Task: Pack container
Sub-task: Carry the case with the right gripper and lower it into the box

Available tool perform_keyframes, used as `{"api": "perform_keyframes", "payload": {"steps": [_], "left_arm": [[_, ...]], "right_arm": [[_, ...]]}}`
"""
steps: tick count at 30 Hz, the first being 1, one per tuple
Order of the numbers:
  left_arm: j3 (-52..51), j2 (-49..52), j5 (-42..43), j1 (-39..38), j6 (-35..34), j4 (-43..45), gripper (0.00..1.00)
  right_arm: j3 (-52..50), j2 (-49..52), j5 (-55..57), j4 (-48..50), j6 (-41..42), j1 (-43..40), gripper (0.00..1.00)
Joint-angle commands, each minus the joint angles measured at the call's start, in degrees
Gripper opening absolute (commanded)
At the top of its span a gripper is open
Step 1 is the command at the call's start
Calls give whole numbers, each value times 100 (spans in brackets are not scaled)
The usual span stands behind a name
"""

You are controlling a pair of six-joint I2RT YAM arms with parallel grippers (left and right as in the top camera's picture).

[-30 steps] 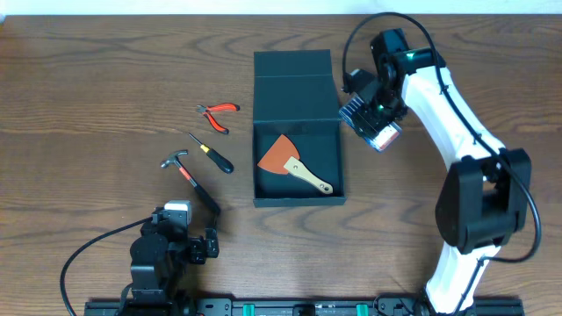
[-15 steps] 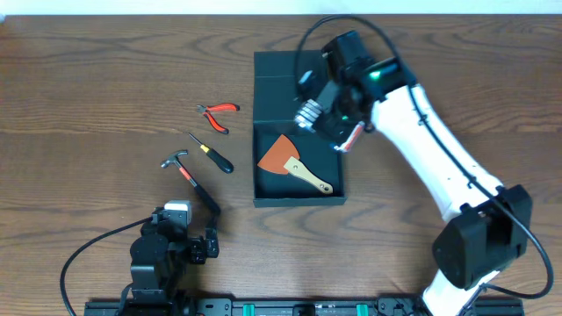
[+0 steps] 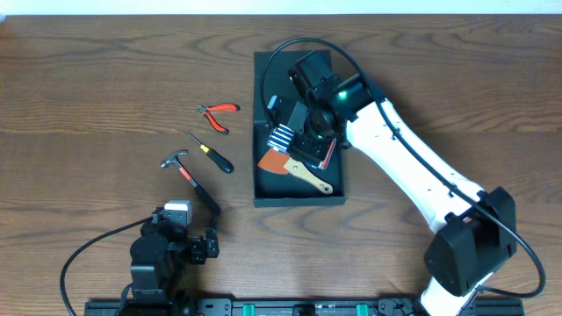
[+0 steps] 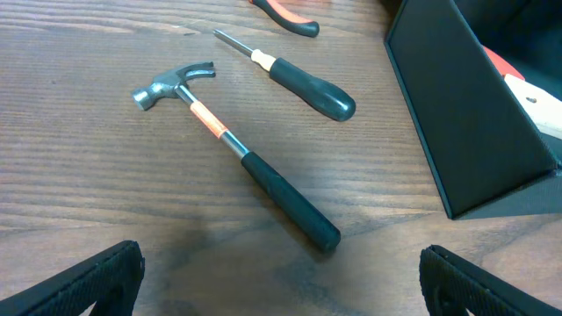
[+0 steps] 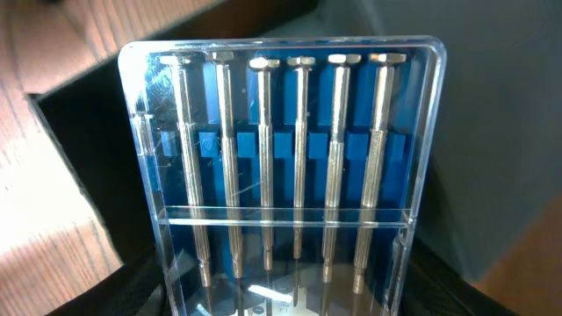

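Observation:
The black box [image 3: 332, 189] lies open at the table's middle, its flap lid [image 3: 279, 75] folded back. An orange scraper with a wooden handle [image 3: 307, 176] lies inside it. My right gripper [image 3: 294, 139] is shut on a clear case of small screwdrivers [image 5: 281, 167] and holds it over the box's back half. In the right wrist view the case fills the frame, with the box's dark inside behind it. My left gripper [image 4: 281, 281] is open and empty, low over the table near the front edge, just short of the hammer [image 4: 237, 154].
Left of the box lie a hammer [image 3: 189, 178], a black-handled screwdriver [image 3: 213, 154] and red-handled pliers [image 3: 218, 114]. The box's side wall [image 4: 457, 132] stands to the right in the left wrist view.
My right arm has swung left from beside the box's right side to over its inside, carrying the screwdriver case. The left arm has not moved.

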Motion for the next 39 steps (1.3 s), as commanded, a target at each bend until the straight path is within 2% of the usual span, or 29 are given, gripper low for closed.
{"api": "perform_keyframes", "payload": {"steps": [1, 15, 22, 24, 28, 32, 39], "left_arm": [[-55, -35, -66, -11, 81, 17, 99], [-55, -35, -66, -11, 81, 17, 98], [-55, -35, -66, -11, 79, 17, 98], [-55, -35, -66, -11, 79, 17, 98], [-55, -35, -66, -11, 81, 17, 99], [-55, -35, -66, -11, 79, 17, 99], [-55, -35, -66, -11, 79, 17, 98]], "right_arm": [[-332, 223, -140, 136, -109, 33, 61], [-1884, 280, -280, 1593, -107, 33, 60], [-2286, 286, -278, 2135, -107, 31, 61], [-2328, 302, -280, 2199, -105, 33, 65], [-2328, 313, -280, 2205, -103, 31, 80], [-2326, 313, -278, 2249, -105, 31, 99], [-2151, 289, -284, 2208, 133, 33, 99]]}}
